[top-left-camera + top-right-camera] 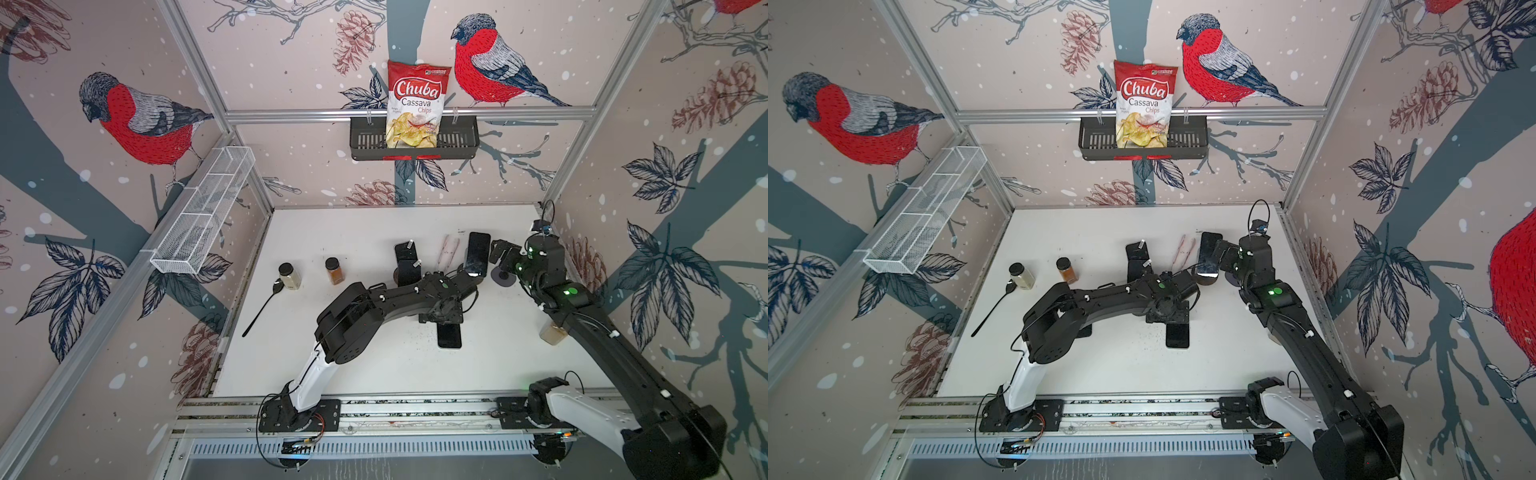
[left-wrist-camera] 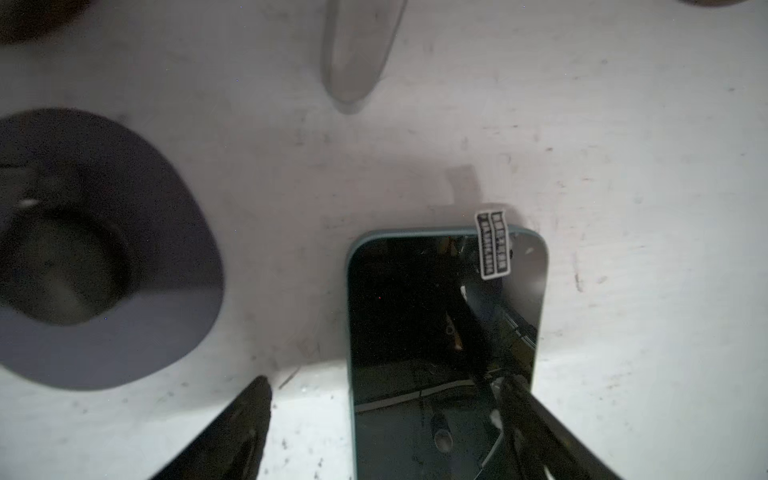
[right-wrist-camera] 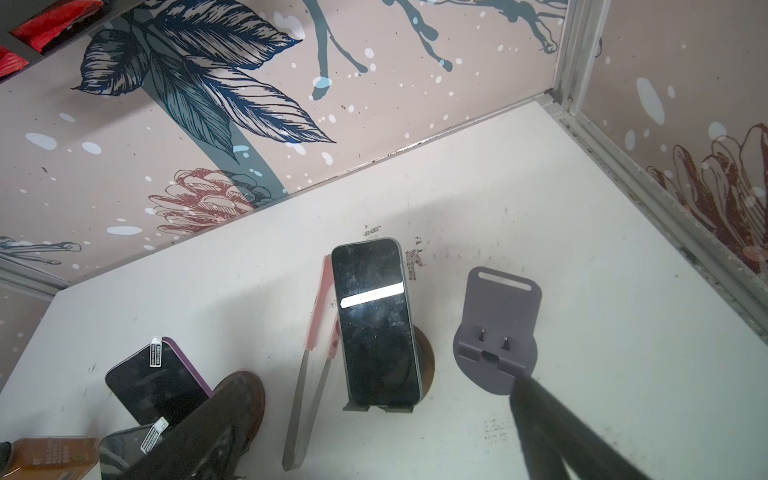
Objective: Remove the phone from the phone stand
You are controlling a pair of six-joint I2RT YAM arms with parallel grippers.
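A dark phone with a teal edge and a white sticker lies flat on the white table; both top views show its near end. My left gripper stands open over it, one finger well clear of its edge, the other finger across its far side. A round grey-purple phone stand sits beside it. Another dark phone leans on a brown stand. My right gripper hangs open near it, holding nothing.
An empty purple stand sits right of the brown one, pink-handled tweezers left of it. Two stickered phones stand at centre left. Two spice jars and a black spoon lie left. A chips bag hangs in the wall basket.
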